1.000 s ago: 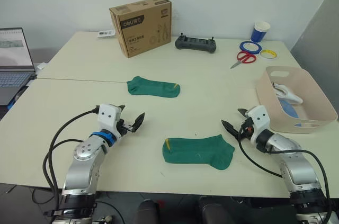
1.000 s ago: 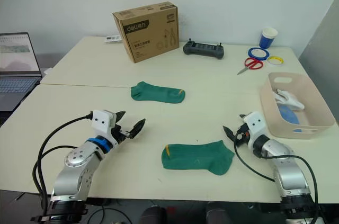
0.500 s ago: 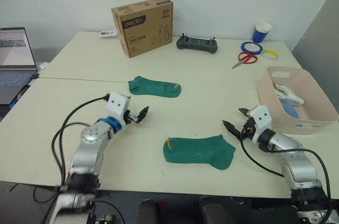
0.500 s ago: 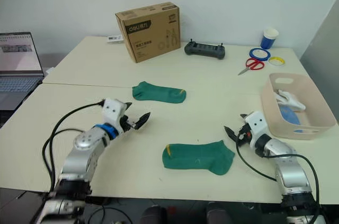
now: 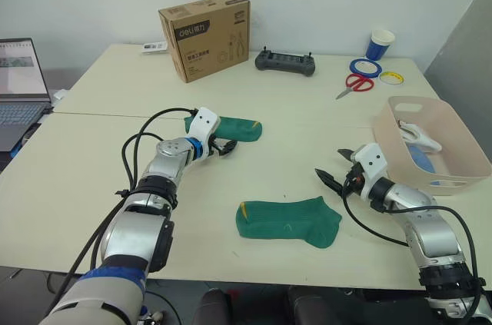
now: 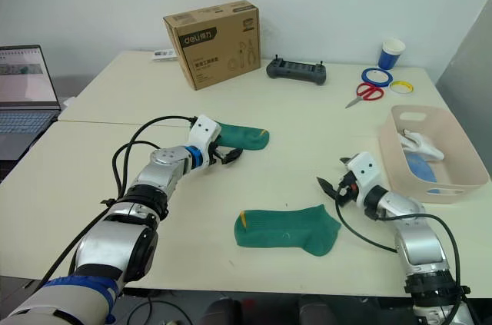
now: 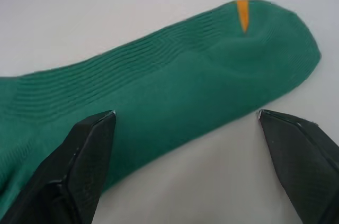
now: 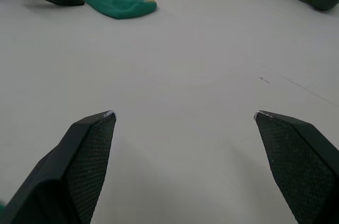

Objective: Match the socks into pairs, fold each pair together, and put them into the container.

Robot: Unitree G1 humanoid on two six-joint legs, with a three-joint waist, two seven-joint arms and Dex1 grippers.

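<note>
Here the left claw (image 5: 224, 146) gapes wide at the far green sock (image 5: 238, 128) on the table (image 5: 307, 117). Right claw (image 5: 332, 168), also spread, hovers beside the near sock (image 5: 288, 220). Basin (image 5: 453, 175) sits right.

The far green sock (image 7: 175, 91) is ribbed knit cloth, matt, like the near green sock (image 5: 288, 220); the fingers (image 7: 79, 166) are black plastic with a fine cross-hatched grain, the counter (image 5: 307, 129) smooth matt cream, the container (image 5: 461, 148) smooth plastic, the box (image 5: 206, 37) brown cardboard.
</note>
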